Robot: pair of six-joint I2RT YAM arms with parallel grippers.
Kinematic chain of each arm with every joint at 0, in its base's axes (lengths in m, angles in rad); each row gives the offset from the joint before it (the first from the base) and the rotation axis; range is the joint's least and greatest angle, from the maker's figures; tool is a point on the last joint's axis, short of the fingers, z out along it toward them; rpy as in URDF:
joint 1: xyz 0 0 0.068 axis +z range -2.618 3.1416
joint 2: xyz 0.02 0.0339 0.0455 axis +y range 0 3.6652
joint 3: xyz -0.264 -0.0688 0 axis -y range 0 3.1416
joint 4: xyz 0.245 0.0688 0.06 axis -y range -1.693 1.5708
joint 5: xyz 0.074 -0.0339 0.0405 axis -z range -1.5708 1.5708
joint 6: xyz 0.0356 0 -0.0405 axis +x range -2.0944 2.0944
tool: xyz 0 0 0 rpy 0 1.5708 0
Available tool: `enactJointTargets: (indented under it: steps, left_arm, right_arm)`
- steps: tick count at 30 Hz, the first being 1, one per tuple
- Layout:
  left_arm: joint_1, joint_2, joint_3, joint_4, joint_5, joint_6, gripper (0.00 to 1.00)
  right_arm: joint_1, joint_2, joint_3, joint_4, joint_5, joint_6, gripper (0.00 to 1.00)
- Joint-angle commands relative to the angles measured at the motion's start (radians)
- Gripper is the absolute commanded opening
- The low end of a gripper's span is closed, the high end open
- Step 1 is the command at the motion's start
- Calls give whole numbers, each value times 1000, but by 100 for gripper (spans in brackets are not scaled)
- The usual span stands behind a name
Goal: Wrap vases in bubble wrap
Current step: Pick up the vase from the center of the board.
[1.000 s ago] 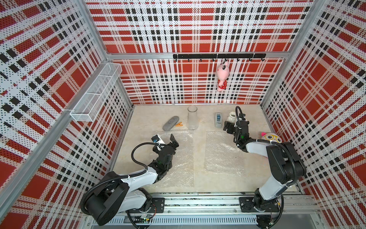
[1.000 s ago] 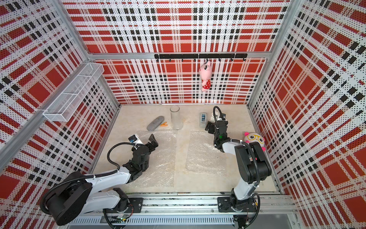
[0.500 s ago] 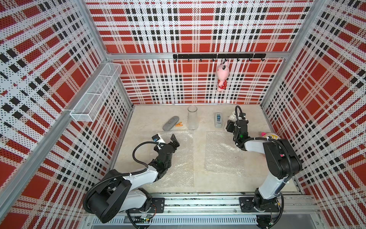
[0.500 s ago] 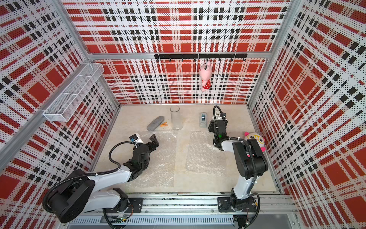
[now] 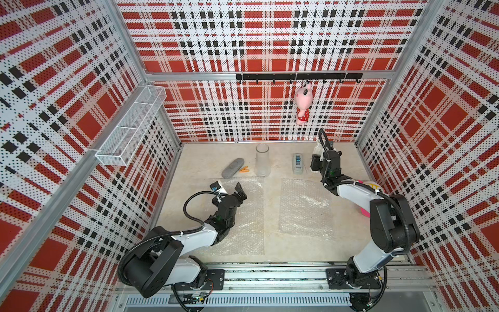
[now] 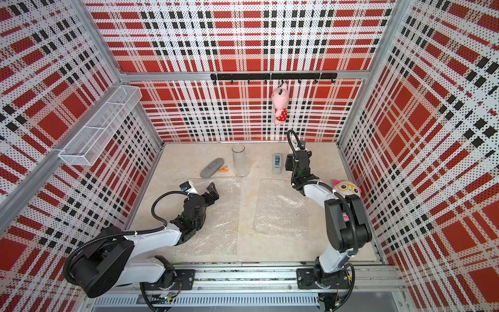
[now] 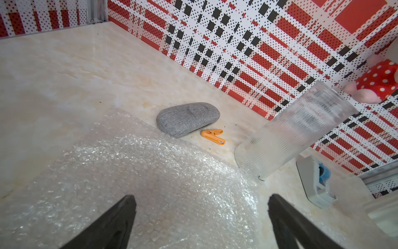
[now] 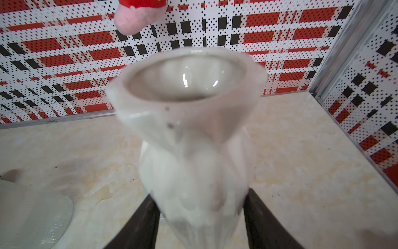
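The white ribbed vase (image 8: 193, 133) is held up off the table at the back right, and my right gripper (image 8: 200, 200) is shut on its body, a black finger pressing each side. In both top views the gripper (image 5: 319, 158) hides most of this vase (image 5: 317, 147). The clear glass vase (image 5: 262, 160) stands upright at the back middle, just behind the left sheet of bubble wrap (image 5: 244, 218). A second sheet (image 5: 305, 208) lies flat to the right. My left gripper (image 7: 201, 200) hovers open over the left sheet's far end (image 7: 150, 183), holding nothing.
A grey oval case (image 5: 232, 168) and an orange clip (image 5: 244, 169) lie left of the glass vase. A tape dispenser (image 5: 297, 163) sits between the vases. An owl plush (image 6: 347, 188) lies by the right wall; a pink plush (image 5: 303, 106) hangs on the back wall.
My right gripper was already at the white vase; its jaws have come in onto it and lifted it. The left arm has barely shifted.
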Motion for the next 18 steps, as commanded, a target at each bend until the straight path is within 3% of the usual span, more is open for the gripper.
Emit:
enactJointTargets:
  steps: [1, 9, 18]
  left_arm:
    - [3, 23, 37, 7, 68, 18, 99]
    - [-19, 33, 54, 6, 121, 42, 100]
    - [-28, -11, 36, 4, 94, 65, 100]
  right_arm:
    - [1, -99, 97, -225, 35, -50, 25]
    - [11, -257, 164, -758, -37, -71, 24]
    - [158, -189, 93, -972, -42, -100, 20]
